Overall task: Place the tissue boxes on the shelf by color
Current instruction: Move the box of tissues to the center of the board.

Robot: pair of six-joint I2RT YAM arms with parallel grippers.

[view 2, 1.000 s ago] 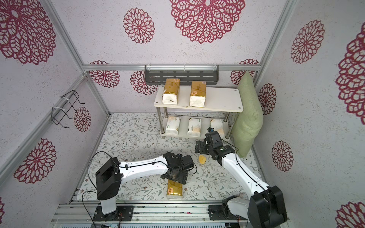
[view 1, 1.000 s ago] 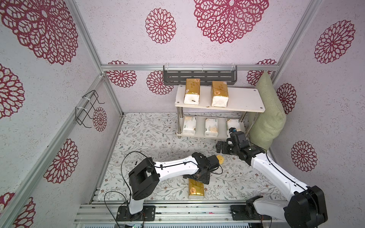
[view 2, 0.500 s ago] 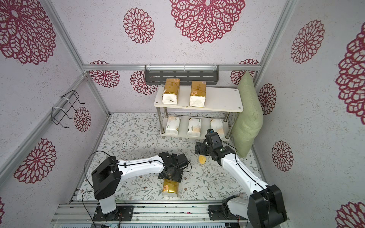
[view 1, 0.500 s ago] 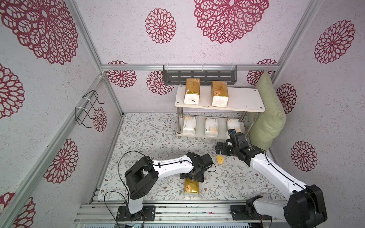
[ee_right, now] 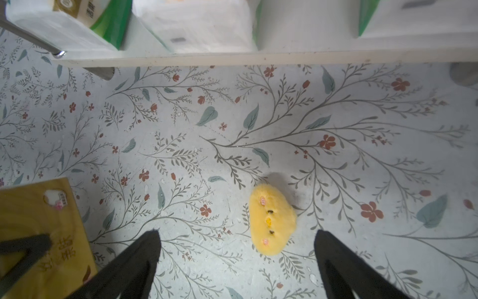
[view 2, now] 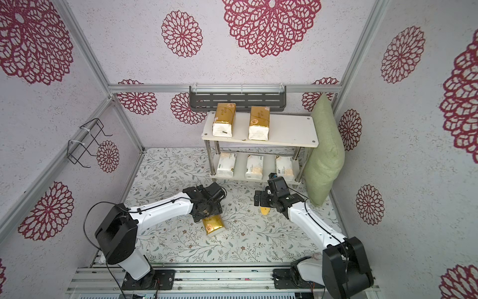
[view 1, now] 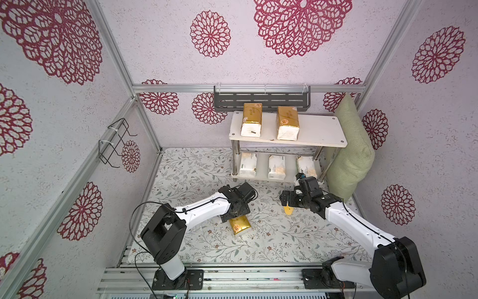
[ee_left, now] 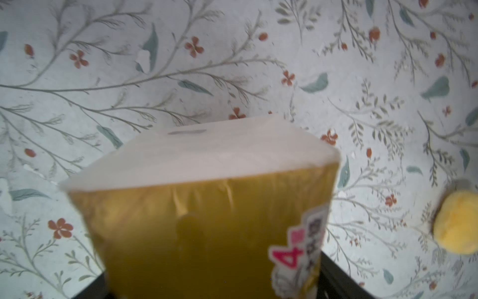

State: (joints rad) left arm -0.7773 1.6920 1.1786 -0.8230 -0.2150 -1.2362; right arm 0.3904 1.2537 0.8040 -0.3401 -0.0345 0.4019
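Observation:
One gold tissue box (view 1: 241,225) (view 2: 213,225) lies on the floral floor, and my left gripper (view 1: 234,215) (ee_left: 214,282) is shut on it. In the left wrist view a black finger shows on each side of it. Two more gold tissue boxes (view 1: 251,119) (view 1: 287,123) stand on the shelf's top board (view 1: 319,129). Three white tissue boxes (view 1: 248,165) (view 1: 276,167) (view 1: 306,165) sit on the lower board. My right gripper (view 1: 284,200) (ee_right: 236,234) hangs open in front of the shelf, just above the floor, with nothing between its fingers.
A small yellow lump (view 1: 288,210) (ee_right: 271,220) lies on the floor by the right gripper. A green cushion (view 1: 349,155) leans against the shelf's right end. On the walls are a grey slotted rack (view 1: 261,99) and a black wire rack (view 1: 113,142).
My left gripper has closed on the gold tissue box and moved forward and to the left; the box has shifted with it. The right gripper has crept slightly toward the yellow lump.

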